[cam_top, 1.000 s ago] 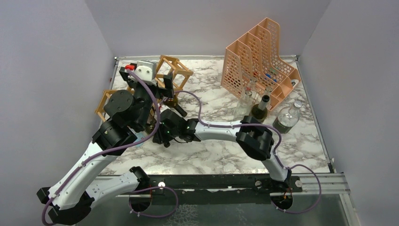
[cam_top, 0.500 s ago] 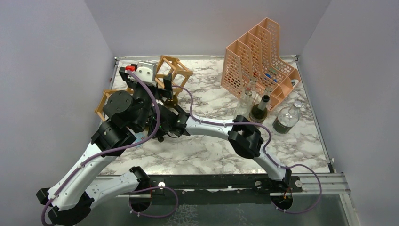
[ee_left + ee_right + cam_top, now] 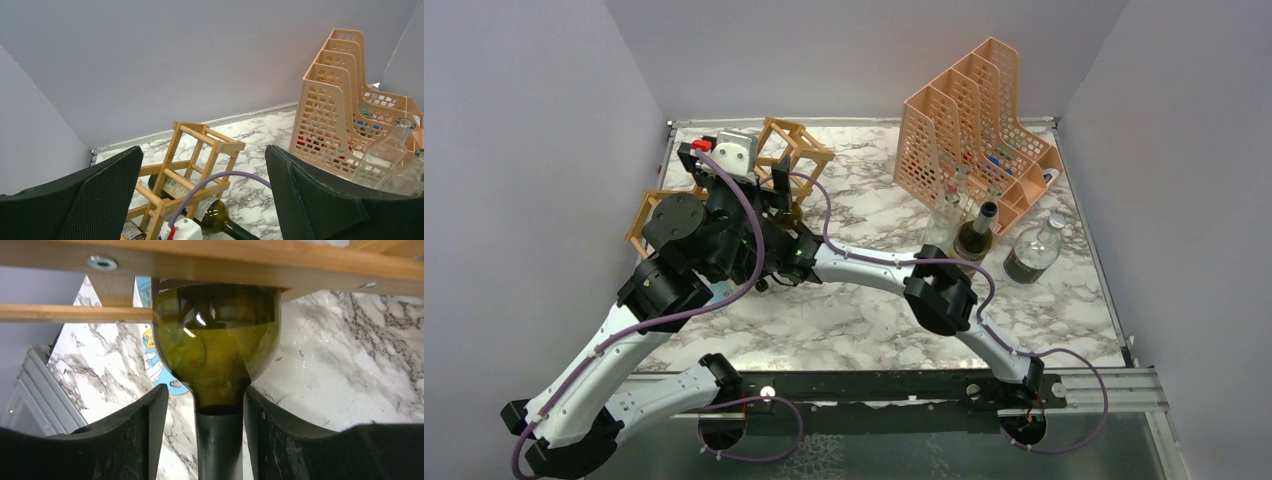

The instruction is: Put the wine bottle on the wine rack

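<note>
The wine bottle (image 3: pixel 215 345), dark olive-green glass with a black foil neck, lies on its side with its body inside a lower cell of the wooden wine rack (image 3: pixel 200 260). My right gripper (image 3: pixel 204 395) straddles the neck. Its jaws are open, with a clear gap on the left side and the right finger close to the foil. From the left wrist view another bottle (image 3: pixel 227 217) pokes out of the rack (image 3: pixel 200 150), neck towards the right. My left gripper (image 3: pixel 202 150) hangs wide open above the rack, holding nothing. From above, the rack (image 3: pixel 796 150) is largely covered by both arms.
A peach mesh file holder (image 3: pixel 974 120) stands at the back right. In front of it stand a clear bottle (image 3: pixel 944 215), a dark bottle (image 3: pixel 976 235) and a clear bottle with dark liquid (image 3: pixel 1034 250). A second labelled bottle (image 3: pixel 131 230) lies in the rack.
My right arm has pushed left, carrying the bottle deeper into the rack and under the left arm. Its jaws have since loosened from the neck. The left gripper has stayed open.
</note>
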Motion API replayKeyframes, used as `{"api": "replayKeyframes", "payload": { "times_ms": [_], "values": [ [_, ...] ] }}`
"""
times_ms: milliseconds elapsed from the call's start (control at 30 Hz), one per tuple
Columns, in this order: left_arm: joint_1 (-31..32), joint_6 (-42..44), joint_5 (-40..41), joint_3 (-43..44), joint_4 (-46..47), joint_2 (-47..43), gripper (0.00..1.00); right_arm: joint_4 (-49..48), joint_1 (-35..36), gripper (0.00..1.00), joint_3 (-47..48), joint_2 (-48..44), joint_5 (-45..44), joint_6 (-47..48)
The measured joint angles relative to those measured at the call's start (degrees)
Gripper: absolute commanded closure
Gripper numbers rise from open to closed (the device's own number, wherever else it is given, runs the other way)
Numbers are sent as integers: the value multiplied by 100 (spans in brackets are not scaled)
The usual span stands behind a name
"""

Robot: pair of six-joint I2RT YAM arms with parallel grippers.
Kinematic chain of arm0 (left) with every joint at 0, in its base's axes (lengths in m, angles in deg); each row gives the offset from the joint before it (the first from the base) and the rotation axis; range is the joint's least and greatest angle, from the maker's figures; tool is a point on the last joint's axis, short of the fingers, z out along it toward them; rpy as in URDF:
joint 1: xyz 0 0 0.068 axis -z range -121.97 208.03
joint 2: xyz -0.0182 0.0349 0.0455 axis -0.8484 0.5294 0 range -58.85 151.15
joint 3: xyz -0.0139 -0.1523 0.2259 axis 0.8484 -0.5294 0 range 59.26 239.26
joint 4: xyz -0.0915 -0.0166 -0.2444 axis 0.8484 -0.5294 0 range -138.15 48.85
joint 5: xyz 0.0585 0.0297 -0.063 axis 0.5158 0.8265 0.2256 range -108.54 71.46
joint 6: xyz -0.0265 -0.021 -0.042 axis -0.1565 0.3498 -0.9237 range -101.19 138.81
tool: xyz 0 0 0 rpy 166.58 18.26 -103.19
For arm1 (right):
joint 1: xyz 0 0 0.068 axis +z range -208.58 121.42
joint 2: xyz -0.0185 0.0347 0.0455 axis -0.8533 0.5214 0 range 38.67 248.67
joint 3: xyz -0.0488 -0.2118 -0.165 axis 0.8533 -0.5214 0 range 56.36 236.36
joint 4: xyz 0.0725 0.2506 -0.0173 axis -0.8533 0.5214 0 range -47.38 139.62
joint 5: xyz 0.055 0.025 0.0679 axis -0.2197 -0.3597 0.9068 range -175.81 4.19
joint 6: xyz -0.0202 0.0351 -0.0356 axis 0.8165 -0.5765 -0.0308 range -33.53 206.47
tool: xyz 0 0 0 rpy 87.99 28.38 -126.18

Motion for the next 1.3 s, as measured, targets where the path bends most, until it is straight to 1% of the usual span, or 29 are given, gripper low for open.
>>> {"api": "replayKeyframes", "payload": {
  "times_ms": [33,100,133,233,267,367,500,600,633,733,767,833,933,1067,1300],
  "values": [
    [0,0,-2,0,0,-2,1,-48,0,41,2,0,-26,13],
    [0,0,-2,0,0,-4,1,-136,0,45,-2,0,-66,31],
    [0,-2,-4,0,0,-7,1,-188,-9,48,-15,0,-79,48],
    [0,-2,-7,0,-2,-7,1,-321,-28,62,-61,0,-166,68],
    [0,-2,-7,0,0,-7,1,-334,-35,64,-68,0,-212,68],
    [0,-4,-9,0,-2,-7,1,-372,-44,67,-74,0,-319,66],
    [0,-4,-11,0,-2,-7,1,-450,-44,67,-92,0,-439,61],
    [0,-4,-13,0,-4,-7,1,-564,-44,65,-197,-4,-468,70],
    [0,-4,-13,0,-7,-7,1,-643,-50,61,-260,-20,-463,79],
    [0,-2,-13,2,-9,-7,1,-855,-61,43,-485,-107,-446,103],
    [0,-2,-13,4,-9,-7,1,-872,-61,40,-568,-155,-444,114],
    [0,-2,-13,7,-9,-7,1,-883,-61,37,-699,-245,-444,127],
    [0,-2,-13,33,-35,-7,1,-883,-63,35,-815,-376,-426,157],
    [0,-37,-37,136,-81,-4,1,-883,-63,35,-992,-664,-363,205],
    [0,-282,-341,463,-205,-35,1,-1132,-68,34,-1919,-1856,-186,326]
  ]
}}
